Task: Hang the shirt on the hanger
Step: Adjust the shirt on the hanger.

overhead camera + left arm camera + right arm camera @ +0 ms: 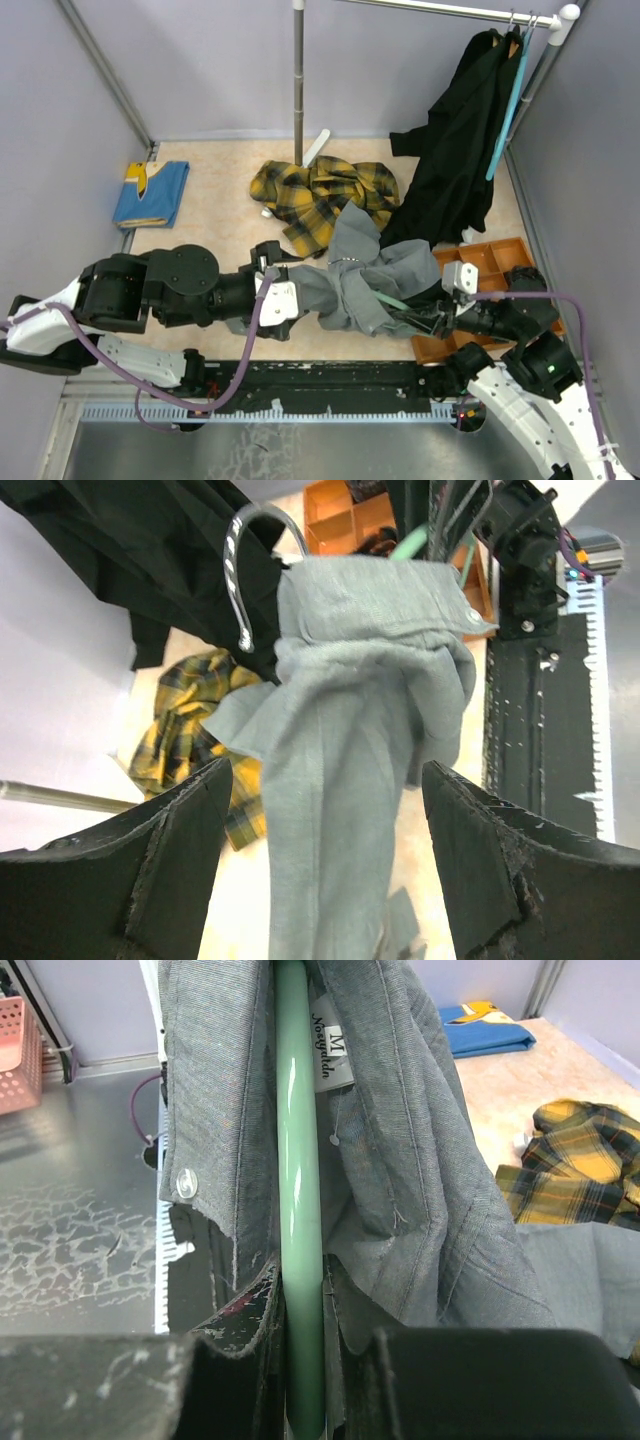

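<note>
In the middle of the overhead view, the grey shirt (365, 275) lay bunched over the hanger (392, 300), between the two grippers. At the bottom of its wrist view, the right gripper (303, 1360) was clamped on the hanger's green bar, which ran up inside the collar. The left gripper (327, 770) stood wide open, one finger on each side of the hanging shirt, not pinching it. The metal hook (240, 570) stuck out at the upper left.

Crumpled grey shirt (360, 275) around pale-green hanger (300, 1260)
</note>
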Motion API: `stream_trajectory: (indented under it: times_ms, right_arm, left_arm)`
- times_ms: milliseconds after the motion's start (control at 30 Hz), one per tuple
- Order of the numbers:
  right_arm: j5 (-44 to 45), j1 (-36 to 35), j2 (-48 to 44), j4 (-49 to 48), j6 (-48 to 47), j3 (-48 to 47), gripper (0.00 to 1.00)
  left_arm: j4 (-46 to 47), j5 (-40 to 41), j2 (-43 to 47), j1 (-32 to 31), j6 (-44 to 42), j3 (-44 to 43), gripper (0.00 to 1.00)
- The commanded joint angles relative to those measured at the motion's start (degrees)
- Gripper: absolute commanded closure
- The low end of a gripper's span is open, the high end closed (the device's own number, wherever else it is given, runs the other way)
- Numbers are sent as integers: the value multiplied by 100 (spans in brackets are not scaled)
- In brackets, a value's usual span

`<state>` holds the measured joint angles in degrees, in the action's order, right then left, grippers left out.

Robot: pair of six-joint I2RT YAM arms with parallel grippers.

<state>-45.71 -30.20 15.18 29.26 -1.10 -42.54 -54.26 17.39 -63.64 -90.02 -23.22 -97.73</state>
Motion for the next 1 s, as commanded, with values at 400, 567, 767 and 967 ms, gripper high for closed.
stream_trajectory:
  times_ms: [400,567,767,967]
  right_arm:
    - [-789,58,-130,-381,-320,-694,100]
    - [-853,58,-129,-359,-382,-674,100]
    - [-917,49,-143,-408,-395,-692,100]
    - [-912,58,-143,-706,-255,-613,100]
  left_arm:
    - [-612,47,-143,-42,601,-7,22]
    - [-584,-16,-220,-39,519,-62,24]
    - [-658,-96,-347,-40,549,-12,28]
    - [-579,-457,-491,-42,582,113,54]
